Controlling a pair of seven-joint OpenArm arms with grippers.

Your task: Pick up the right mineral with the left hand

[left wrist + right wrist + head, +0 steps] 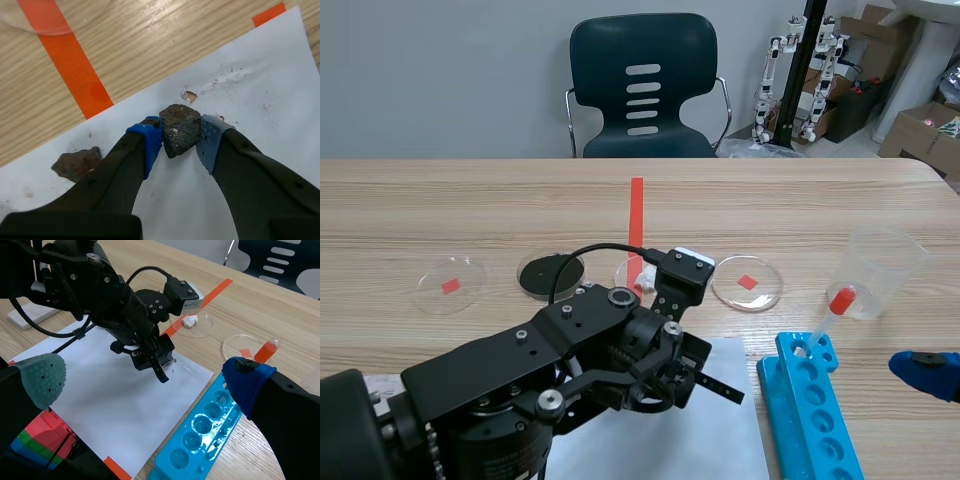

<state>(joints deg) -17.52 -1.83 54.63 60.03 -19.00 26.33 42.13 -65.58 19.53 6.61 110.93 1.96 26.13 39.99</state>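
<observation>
The right mineral (180,129) is pinched between the pads of the left gripper (179,144), over the white paper (260,75). A second mineral (77,162) is seen beside the left finger. The stone is uneven and is held only near the pad tips, so it could be twisted out and dropped by a hasty lift. The right gripper (145,380) is held spread around nothing. Ahead of its fingers, a white lump (189,321) is kept in a clear dish (202,329), and a capped tube (830,315) is stood in the blue rack (815,400).

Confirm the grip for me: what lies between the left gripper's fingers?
A dark mineral, pinched between both fingers, seen in the left wrist view.
</observation>
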